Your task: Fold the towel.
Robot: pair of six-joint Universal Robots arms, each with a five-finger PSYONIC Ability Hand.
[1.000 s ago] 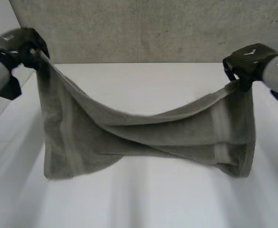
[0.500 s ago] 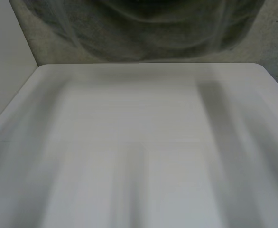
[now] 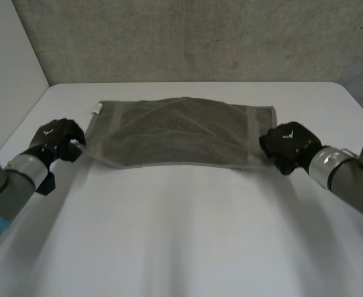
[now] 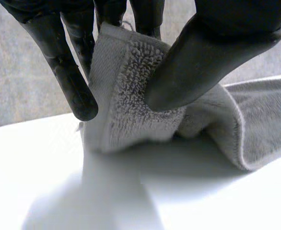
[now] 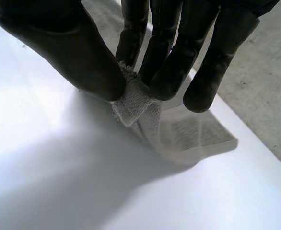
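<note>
One towel (image 3: pixel 175 133), grey terry, spread as a wide rectangle low over the surface (image 3: pixel 188 247) toward 12 o'clock; small white tag (image 3: pixel 96 109) at its 10 o'clock corner.

Handling, as judged: soft, limp and light; not fragile. The looped pile gives grip, so slipping is unlikely. It has no stiffness and would sag in the middle when lifted between two holds. Creases cross its middle. The left wrist view shows the cloth doubled over at the held corner.

Holds: best taken at corners and along the hem, as now. The left robot hand (image 3: pixel 61 141) is at the towel's 8 o'clock corner, thumb and fingers pinching the thick hem. The right robot hand (image 3: pixel 287 145) is at the 4 o'clock corner, thumb and fingers pinching a small bunch of cloth.

Surface: white, smooth, matt, rounded corners; likely low friction, so the cloth would slide if dragged. From centre to 6 o'clock there is room for laying a fold.

Room: grey rough wall (image 3: pixel 200 37) at 12 o'clock; pale panel (image 3: pixel 8 74) at 10 o'clock.
</note>
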